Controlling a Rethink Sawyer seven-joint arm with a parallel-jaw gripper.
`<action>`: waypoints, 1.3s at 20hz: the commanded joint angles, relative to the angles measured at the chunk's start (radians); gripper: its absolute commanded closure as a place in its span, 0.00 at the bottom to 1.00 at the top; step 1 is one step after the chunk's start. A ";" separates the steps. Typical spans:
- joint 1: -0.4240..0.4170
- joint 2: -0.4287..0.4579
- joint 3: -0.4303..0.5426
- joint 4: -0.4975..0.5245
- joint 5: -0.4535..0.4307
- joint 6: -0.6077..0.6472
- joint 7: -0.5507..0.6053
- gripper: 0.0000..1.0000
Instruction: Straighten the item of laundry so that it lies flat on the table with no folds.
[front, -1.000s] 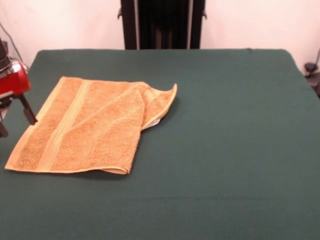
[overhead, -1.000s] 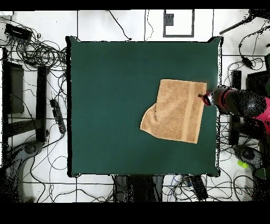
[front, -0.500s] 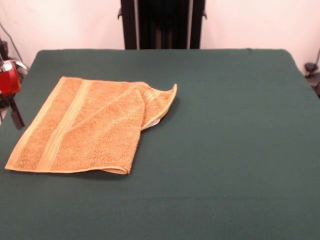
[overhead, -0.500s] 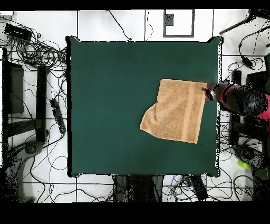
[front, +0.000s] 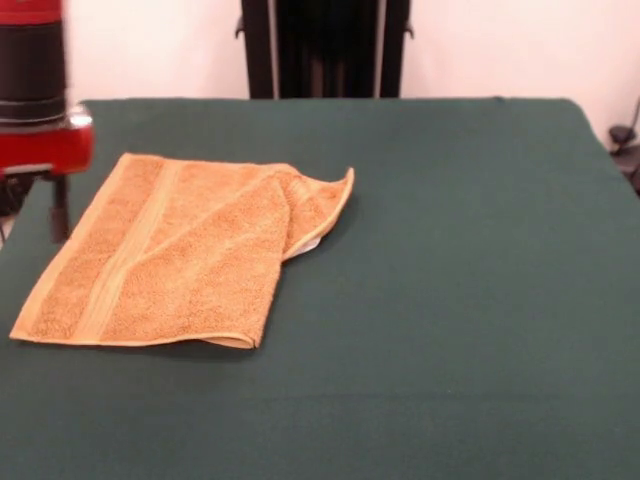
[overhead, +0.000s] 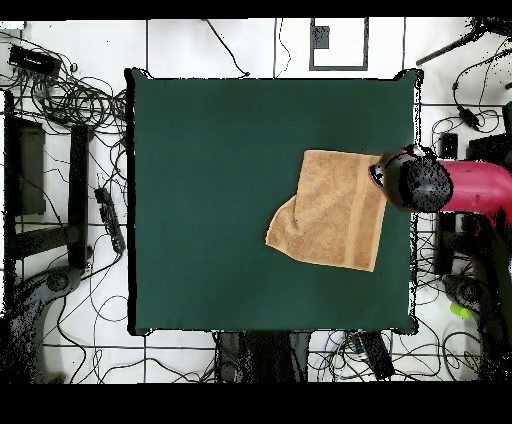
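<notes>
The gripper (front: 50, 205) hangs at the left edge of the front view, below a red and black arm (front: 32, 95) that enters from the top-left corner. Only one thin dark finger is clearly visible beneath the red wrist housing, so whether the gripper is released or clenched cannot be told. Nothing is seen held in it.

In the overhead view the gripper (overhead: 384, 176) sits at the end of the arm (overhead: 470, 188), which reaches in from the right side across the table edge. The gripper head is over the corner of the towel (overhead: 335, 209) nearest to it; it does not touch the cloth.

The towel (front: 180, 250) lies directly beside the gripper, extending away from it toward the middle of the table (front: 460, 280). The part nearest the gripper lies flat, with a woven band (front: 130, 245) running parallel to the towel edge on the gripper's side. The part farthest from the gripper is not flat: a corner is folded back over the cloth, forming a diagonal crease, and one raised tip (front: 345, 182) curls upward. A small white patch (front: 310, 243) shows under the folded edge.

Beyond the towel, the green table surface (overhead: 220, 180) extends well away from the gripper on all remaining sides
</notes>
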 joint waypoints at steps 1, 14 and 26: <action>0.326 -0.101 -0.329 0.146 -0.029 -0.069 0.791 0.00; 0.585 -0.030 -0.569 0.075 0.043 0.015 1.070 0.00; 0.629 -0.007 -0.612 0.166 0.184 -0.015 1.148 0.00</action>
